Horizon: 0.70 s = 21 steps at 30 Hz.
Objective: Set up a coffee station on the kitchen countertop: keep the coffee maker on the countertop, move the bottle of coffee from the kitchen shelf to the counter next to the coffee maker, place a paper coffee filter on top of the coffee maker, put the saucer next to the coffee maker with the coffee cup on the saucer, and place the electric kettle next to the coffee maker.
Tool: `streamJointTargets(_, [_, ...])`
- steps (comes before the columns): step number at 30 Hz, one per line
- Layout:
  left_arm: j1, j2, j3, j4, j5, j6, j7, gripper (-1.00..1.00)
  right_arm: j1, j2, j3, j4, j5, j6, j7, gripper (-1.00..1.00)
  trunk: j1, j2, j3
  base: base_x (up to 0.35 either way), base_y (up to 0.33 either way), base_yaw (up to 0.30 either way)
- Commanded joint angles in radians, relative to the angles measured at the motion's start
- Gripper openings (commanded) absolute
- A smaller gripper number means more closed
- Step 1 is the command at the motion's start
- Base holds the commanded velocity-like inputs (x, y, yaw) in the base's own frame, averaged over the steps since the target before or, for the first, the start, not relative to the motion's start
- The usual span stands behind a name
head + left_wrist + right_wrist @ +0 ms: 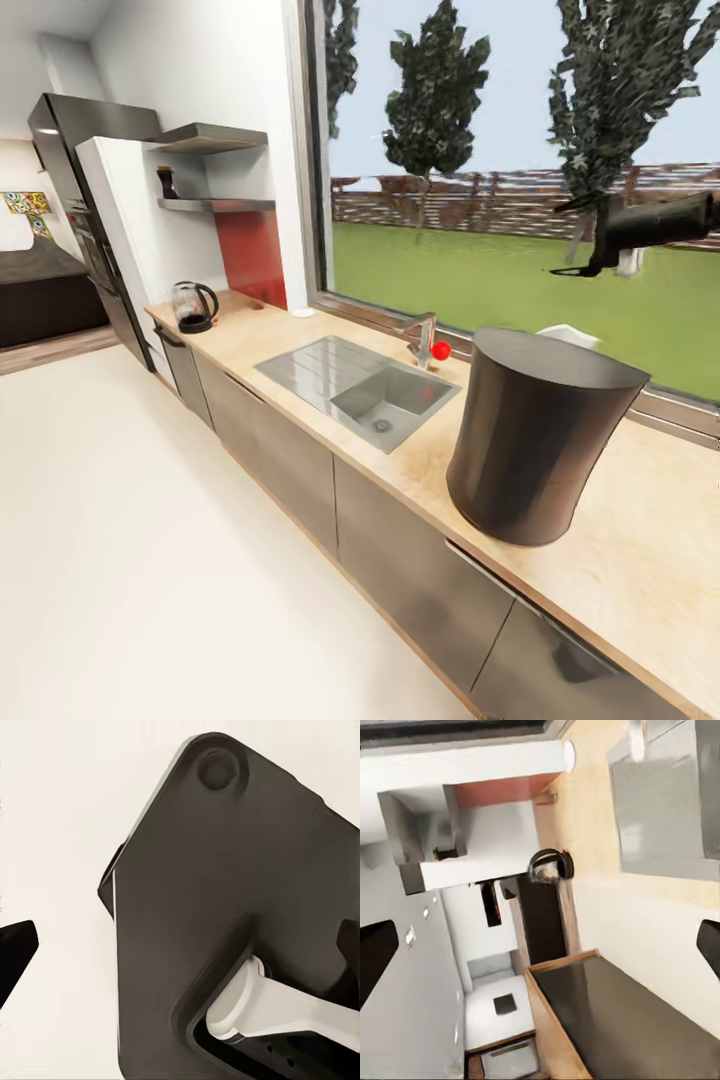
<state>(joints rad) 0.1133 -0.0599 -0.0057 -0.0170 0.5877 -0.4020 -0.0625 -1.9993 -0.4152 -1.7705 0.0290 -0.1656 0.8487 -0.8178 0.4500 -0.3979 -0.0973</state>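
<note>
I see the kitchen countertop (pixel 640 560) running from the near right away to the far left, under a large window (pixel 500 200). The coffee maker (pixel 535 440) stands upright on it at the near end, with a white thing partly hidden behind its top edge; I cannot tell what it is. Between the coffee maker and the far end lies the steel sink (pixel 365 390), with its tap (pixel 425 338) and a small red object (pixel 440 350) on the window side. The electric kettle (pixel 194 306) stands at the far end of the worktop, well apart from the coffee maker. Above it are two kitchen shelves; the bottle of coffee (pixel 167 182) stands on the lower kitchen shelf (pixel 215 204). A small white saucer (pixel 302 313) lies near the red wall panel (pixel 255 255). The right arm (pixel 650 225) hangs raised before the window. In the right wrist view the fingertips (pixel 375 960) sit at opposite edges, spread wide and holding nothing. The left gripper's state I cannot tell.
</note>
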Motion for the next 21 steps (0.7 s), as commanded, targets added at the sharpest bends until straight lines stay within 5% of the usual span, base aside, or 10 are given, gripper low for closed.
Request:
streamJointTargets(1, [0.0, 0.0, -0.001, -0.001, 0.01, -0.001, -0.007, 1.0, -0.001, 0.016, 0.008, 0.001, -0.023, 0.055, -0.009, 1.0, 0.0, -0.002, -0.002, -0.263, 0.082, 0.0])
streamJointTargets(4, [0.0, 0.0, -0.001, -0.002, 0.008, 0.0, -0.007, 1.0, -0.001, 0.062, 0.007, 0.002, -0.04, 0.191, -0.012, 1.0, 0.0, -0.002, -0.002, -0.281, 0.138, 0.0])
streamJointTargets(7, [0.0, 0.0, -0.003, -0.003, 0.008, 0.0, -0.007, 1.0, -0.001, 0.133, 0.007, 0.002, -0.045, 0.198, -0.01, 1.0, 0.0, -0.002, -0.002, -0.28, 0.198, 0.0])
streamJointTargets(8, [0.0, 0.001, -0.006, -0.005, 0.008, 0.0, -0.007, 1.0, -0.001, 0.221, 0.006, 0.002, -0.044, 0.198, -0.005, 1.0, 0.0, -0.002, -0.002, -0.272, 0.228, 0.0])
streamJointTargets(13, [0.0, 0.008, -0.007, -0.006, 0.008, 0.0, -0.035, 1.0, -0.001, 0.374, 0.018, 0.003, -0.04, 0.198, -0.013, 1.0, 0.0, -0.002, -0.002, -0.268, 0.234, 0.0])
streamJointTargets(15, [0.0, 0.01, -0.007, -0.006, 0.008, -0.001, -0.044, 1.0, 0.0, 0.466, 0.021, 0.0, -0.02, 0.198, -0.013, 1.0, 0.0, -0.002, -0.002, -0.26, 0.244, 0.0])
streamJointTargets(18, [0.0, 0.011, -0.007, -0.006, 0.008, -0.001, -0.048, 1.0, 0.008, 0.581, 0.022, -0.005, 0.059, 0.198, -0.016, 1.0, 0.0, -0.002, -0.002, -0.247, 0.255, 0.0])
streamJointTargets(21, [0.0, 0.017, -0.007, -0.006, 0.007, -0.002, -0.051, 1.0, 0.048, 0.59, 0.029, 0.004, 0.249, 0.198, -0.019, 1.0, 0.0, -0.002, -0.002, -0.234, 0.259, 0.0])
